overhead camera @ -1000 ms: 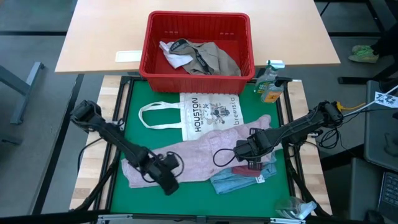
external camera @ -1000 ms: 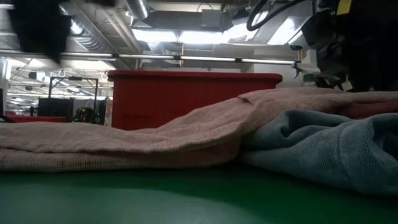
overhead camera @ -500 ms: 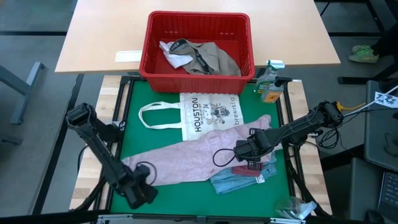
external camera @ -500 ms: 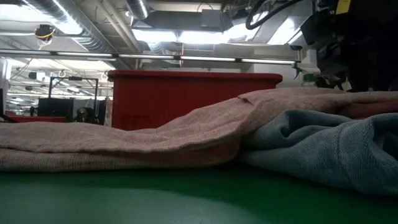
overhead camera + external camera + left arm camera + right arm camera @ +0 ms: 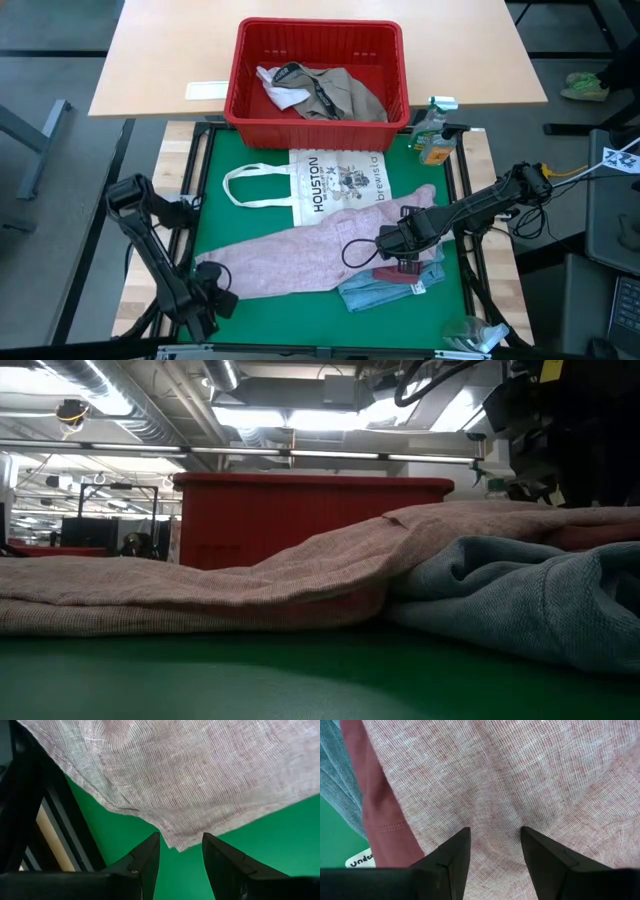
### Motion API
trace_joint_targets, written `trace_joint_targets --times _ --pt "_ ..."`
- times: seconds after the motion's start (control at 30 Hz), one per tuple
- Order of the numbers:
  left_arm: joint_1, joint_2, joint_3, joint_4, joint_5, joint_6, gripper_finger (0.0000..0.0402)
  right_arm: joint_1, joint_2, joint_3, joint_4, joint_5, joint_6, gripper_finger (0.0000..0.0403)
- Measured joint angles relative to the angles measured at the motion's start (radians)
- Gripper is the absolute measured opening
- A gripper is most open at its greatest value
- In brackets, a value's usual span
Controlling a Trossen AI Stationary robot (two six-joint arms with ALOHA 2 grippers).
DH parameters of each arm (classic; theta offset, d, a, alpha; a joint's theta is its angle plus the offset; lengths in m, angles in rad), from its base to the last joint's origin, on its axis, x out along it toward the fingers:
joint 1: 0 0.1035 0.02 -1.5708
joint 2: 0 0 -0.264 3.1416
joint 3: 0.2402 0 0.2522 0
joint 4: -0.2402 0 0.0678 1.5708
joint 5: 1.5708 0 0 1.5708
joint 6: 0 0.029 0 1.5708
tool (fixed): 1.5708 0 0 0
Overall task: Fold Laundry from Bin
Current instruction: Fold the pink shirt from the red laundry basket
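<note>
The pink shirt could get bunched up if only its thin corner is pinched, because the cloth is soft and would slip out. It could also be dragged off the blue cloth and maroon cloth under it, and that pile would be messed up. The pink shirt is spread flat on the green desk, below the tote bag. The left fingers are spread apart and nothing is held; the shirt's corner lies right between them, at the shirt's 8 o'clock end. The right fingers are also spread apart, with nothing gripped, and are set just above the shirt near its 3 o'clock end. More laundry is seen in the red bin at 12 o'clock.
</note>
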Motion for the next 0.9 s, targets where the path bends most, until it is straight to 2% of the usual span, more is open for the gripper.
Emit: trace_joint_targets --times 0.63,0.9 --pt "0.001 0.196 0.006 0.028 -0.014 0.006 0.0141 0.0 0.0 0.0 0.0 0.0 0.0 0.0175" --pt "0.001 0.214 0.007 0.031 -0.016 0.055 0.0141 0.0 0.0 0.0 0.0 0.0 0.0 0.0175"
